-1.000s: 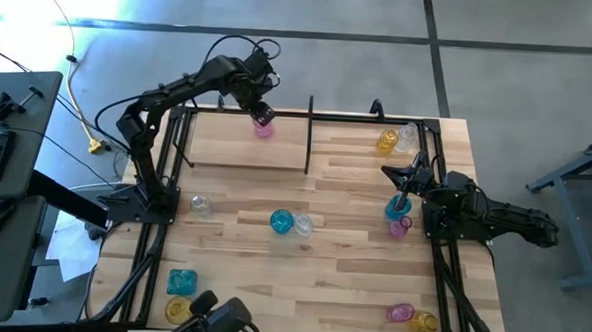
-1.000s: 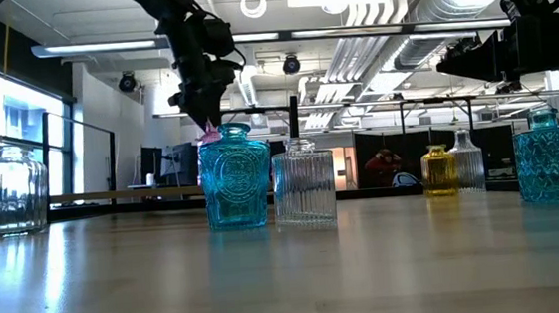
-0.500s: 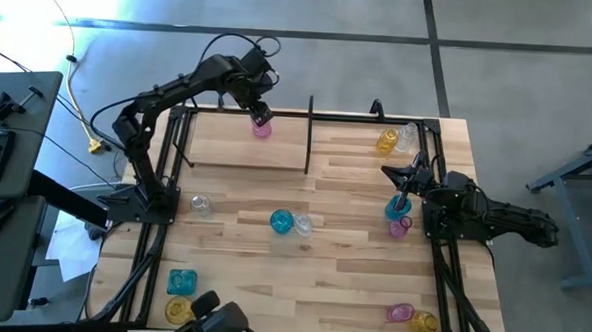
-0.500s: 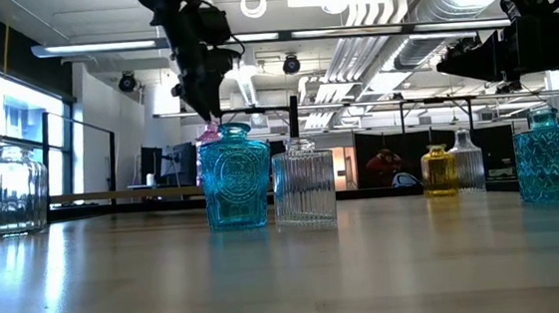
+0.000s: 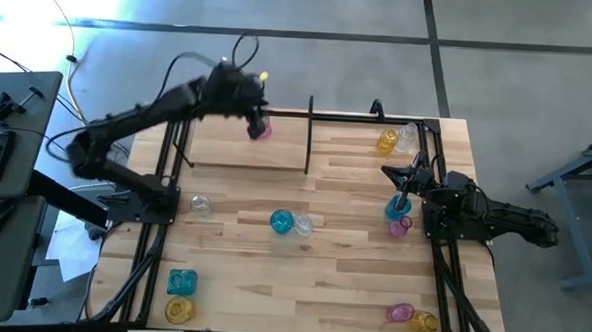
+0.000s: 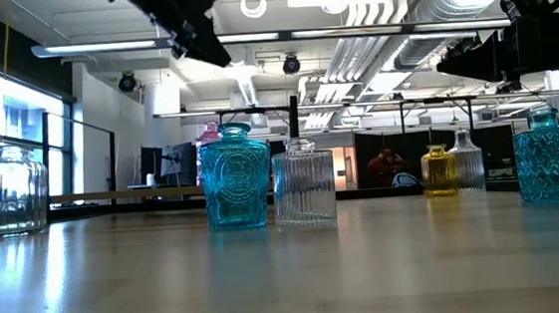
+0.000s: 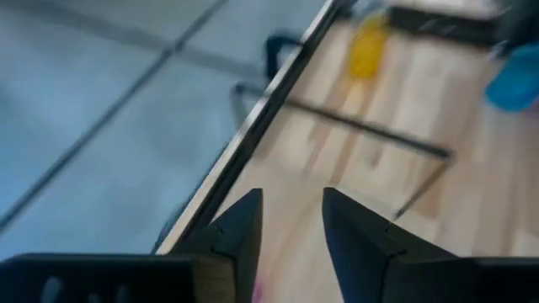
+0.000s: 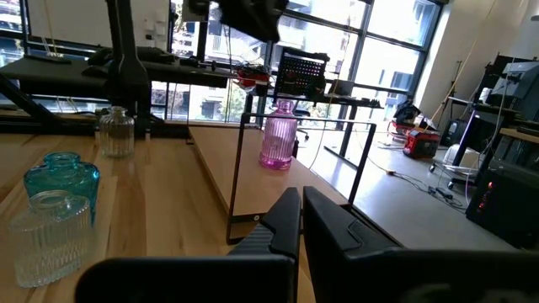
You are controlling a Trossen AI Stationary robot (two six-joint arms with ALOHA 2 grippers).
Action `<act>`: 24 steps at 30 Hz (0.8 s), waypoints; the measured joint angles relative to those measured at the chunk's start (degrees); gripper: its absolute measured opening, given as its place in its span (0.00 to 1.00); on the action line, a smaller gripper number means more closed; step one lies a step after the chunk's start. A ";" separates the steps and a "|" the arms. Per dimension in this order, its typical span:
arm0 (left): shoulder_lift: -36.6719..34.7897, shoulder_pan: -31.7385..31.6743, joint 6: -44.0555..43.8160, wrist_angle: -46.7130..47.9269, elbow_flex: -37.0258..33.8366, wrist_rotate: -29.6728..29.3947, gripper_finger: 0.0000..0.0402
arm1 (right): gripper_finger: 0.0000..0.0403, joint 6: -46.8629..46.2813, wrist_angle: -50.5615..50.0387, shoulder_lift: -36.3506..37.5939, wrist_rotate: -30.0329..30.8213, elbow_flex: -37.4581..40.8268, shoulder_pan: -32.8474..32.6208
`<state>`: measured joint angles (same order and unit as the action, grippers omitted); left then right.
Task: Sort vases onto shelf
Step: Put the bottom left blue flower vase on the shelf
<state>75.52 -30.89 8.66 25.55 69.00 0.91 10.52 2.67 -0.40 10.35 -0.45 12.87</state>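
Standing upright on the shelf, left of the rods at its right end, a pink vase [image 5: 262,129] sits alone on the board near the back rail, free of any grip. The left gripper [image 5: 251,101] hangs above and slightly behind it, blurred in the high view; its wrist view shows the fingers [image 7: 238,227] parted by a moderate gap with nothing between them, which suggests, as a judgement, that this vase counts as placed. The shelf [image 5: 221,165] is a raised wooden board with black rods at its ends, at the table's far left. Off the shelf, a yellow vase [image 5: 386,142] and a clear vase [image 5: 407,137] are set close together on the table top in the far right corner, leaving most of the shelf open. Other loose vases remain on the table [image 5: 341,278]: a teal and a clear one [image 5: 289,223] side by side at centre, a clear jar [image 5: 201,205] near the left edge, a teal and a yellow one [image 5: 179,294] at the near left corner, and a pink and a yellow one [image 5: 410,317] at the near right corner. The right gripper [image 5: 400,189] waits at the right edge over a teal vase [image 5: 396,206] and a pink one [image 5: 400,226]; its fingers stand almost closed and empty. Central planks offer clear travel, but the end rods bound any approach to the shelf.
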 joint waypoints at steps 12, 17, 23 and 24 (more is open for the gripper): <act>-21.48 13.27 -1.97 -42.75 -37.49 0.04 0.13 | 0.00 0.00 -0.02 0.00 -0.02 0.00 0.01; -25.93 16.77 -2.88 -50.47 -45.85 0.00 0.10 | 0.00 0.00 0.01 0.00 -0.01 -0.02 0.00; -29.66 20.03 -1.44 -55.27 -51.93 -0.09 0.08 | 0.00 0.12 0.01 0.00 0.00 -0.01 0.02; -30.15 20.35 -0.78 -56.19 -52.90 -0.13 0.07 | 0.00 0.37 -0.01 0.00 -0.01 -0.02 0.00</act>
<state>45.37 -10.53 7.88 -30.63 16.10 0.77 10.89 2.66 -0.40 10.34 -0.47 12.87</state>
